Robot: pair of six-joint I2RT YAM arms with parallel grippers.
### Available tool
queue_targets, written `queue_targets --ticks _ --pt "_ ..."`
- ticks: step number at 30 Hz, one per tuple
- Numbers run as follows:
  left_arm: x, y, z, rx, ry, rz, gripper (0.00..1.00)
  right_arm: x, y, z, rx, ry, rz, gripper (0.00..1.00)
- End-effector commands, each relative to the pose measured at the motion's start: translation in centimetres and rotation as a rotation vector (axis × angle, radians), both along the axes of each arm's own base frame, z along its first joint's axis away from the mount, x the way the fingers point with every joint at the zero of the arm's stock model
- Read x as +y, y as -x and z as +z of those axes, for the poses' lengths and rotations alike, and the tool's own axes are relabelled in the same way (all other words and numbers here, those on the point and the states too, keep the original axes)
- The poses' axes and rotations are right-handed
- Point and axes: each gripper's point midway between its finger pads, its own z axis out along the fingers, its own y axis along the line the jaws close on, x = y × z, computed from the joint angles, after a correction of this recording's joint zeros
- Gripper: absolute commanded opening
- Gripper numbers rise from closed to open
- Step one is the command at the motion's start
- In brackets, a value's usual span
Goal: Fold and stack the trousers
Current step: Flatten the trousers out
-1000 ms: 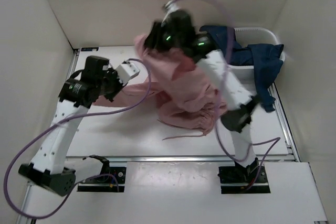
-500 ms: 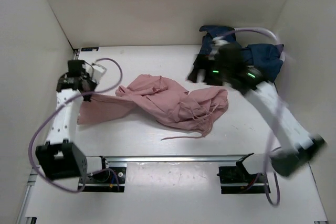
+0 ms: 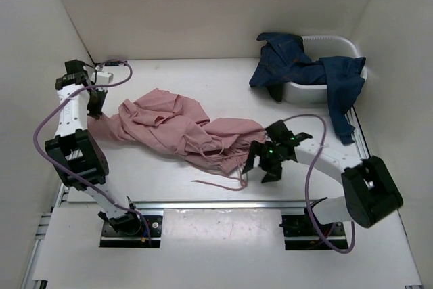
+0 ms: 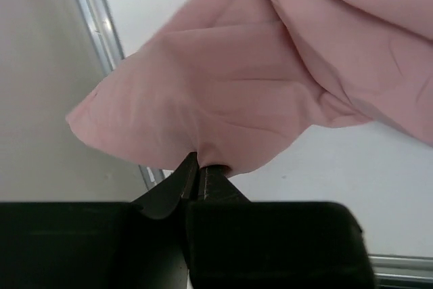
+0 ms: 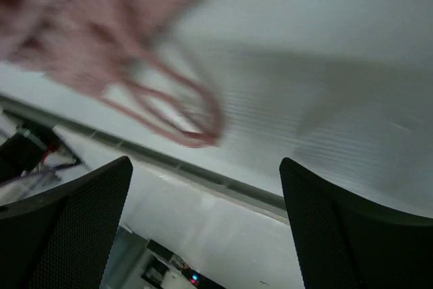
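Nothing is folded yet: the wrinkled dusty-pink soft-fabric trousers (image 3: 169,126) lie crumpled on the white surface (image 3: 203,79), well left of the white plastic tub (image 3: 352,49). The left claw (image 4: 198,166) clamps their edge; the right claw (image 3: 262,164) gapes empty. Spreading, folding and stacking are all left to do.

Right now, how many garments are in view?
2: pink trousers crumpled mid-table; a navy garment draped over the white tub, far right. Others may hide inside it.

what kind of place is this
Probably a robot lab cell for laundry folding: plain white enclosure walls around a white table, crumpled dusty-pink fabric trousers, and a white plastic tub draped with dark blue clothes.
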Motion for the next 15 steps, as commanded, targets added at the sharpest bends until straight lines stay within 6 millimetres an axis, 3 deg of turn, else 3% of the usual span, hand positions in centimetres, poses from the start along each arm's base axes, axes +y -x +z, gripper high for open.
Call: queue_targets --ticks 1,5,6,11,15 --pt "-1.4 1.7 1.1 -0.017 0.031 -0.008 0.14 6.7 -2.7 4.8 -0.140 -0.219 0.170 0.95" --pt "-1.6 2.2 0.9 -0.019 0.035 0.001 0.14 9.1 -1.9 2.3 -0.062 -0.147 0.255 0.95" --pt "-1.8 2.2 0.5 -0.018 0.044 -0.003 0.14 9.8 -2.6 2.7 -0.074 -0.135 0.248 0.95" --pt "-2.0 2.9 -0.2 0.003 0.051 -0.003 0.14 7.9 -2.3 -1.1 0.036 0.079 0.187 0.96" --pt "-2.1 2.6 0.2 -0.011 0.055 -0.007 0.14 7.0 -3.6 -2.6 0.031 0.158 0.119 0.92"
